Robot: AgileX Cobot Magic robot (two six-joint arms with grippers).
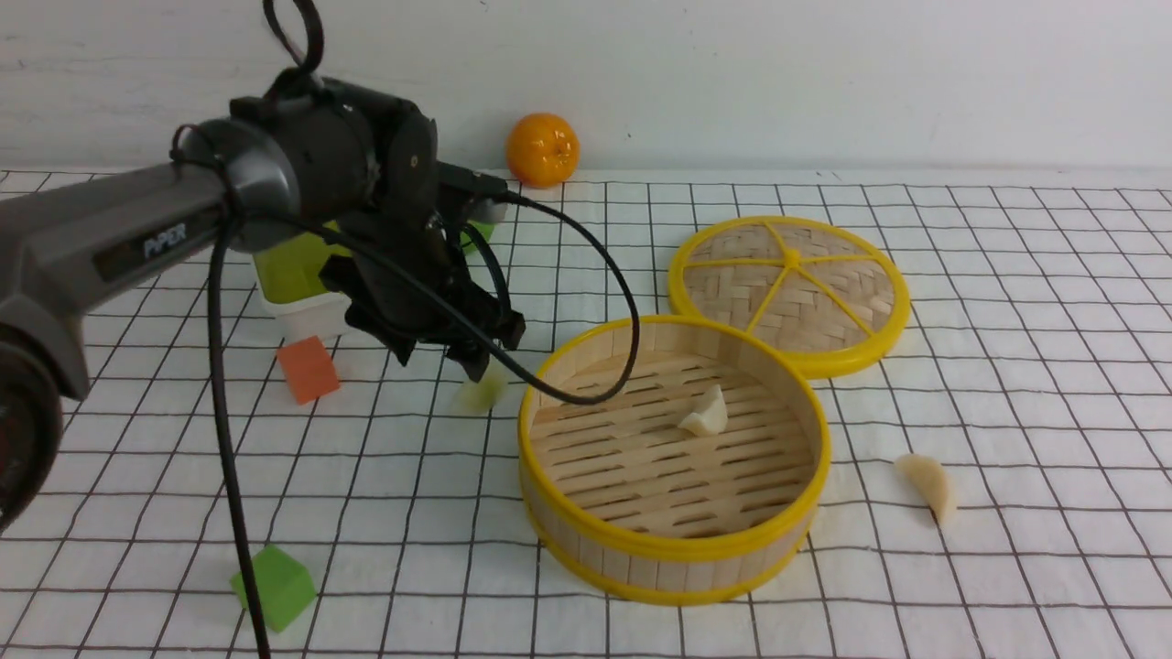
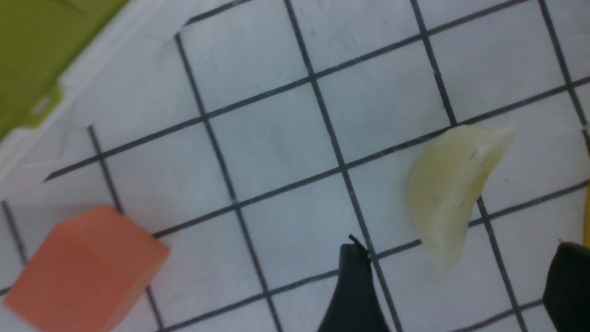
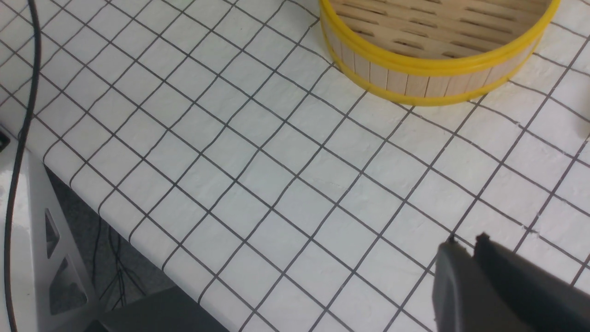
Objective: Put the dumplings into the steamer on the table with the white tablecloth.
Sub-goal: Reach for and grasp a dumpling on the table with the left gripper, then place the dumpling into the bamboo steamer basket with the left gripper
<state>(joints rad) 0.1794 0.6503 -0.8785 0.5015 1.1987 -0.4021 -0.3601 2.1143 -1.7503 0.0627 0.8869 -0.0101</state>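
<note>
The steamer (image 1: pixel 678 547) stands on the white tablecloth (image 1: pixel 1007 366) with one cream dumpling (image 1: pixel 704 412) on its slatted floor. A second dumpling (image 1: pixel 929 485) lies on the cloth to the steamer's right. A pale green dumpling (image 1: pixel 481 394) lies just left of the steamer, and my left gripper (image 1: pixel 476 352) hangs right above it. In the left wrist view this dumpling (image 2: pixel 449 189) lies just beyond the open left gripper (image 2: pixel 461 286), untouched. My right gripper (image 3: pixel 465 242) is shut and empty, high over bare cloth, away from the steamer (image 3: pixel 415 64).
The steamer's woven lid (image 1: pixel 789 293) lies behind it on the right. An orange (image 1: pixel 542 149) sits by the back wall. An orange cube (image 1: pixel 309 369), a green cube (image 1: pixel 275 586) and a green-and-white box (image 1: pixel 293 284) are on the left. The table's edge (image 3: pixel 69 184) shows in the right wrist view.
</note>
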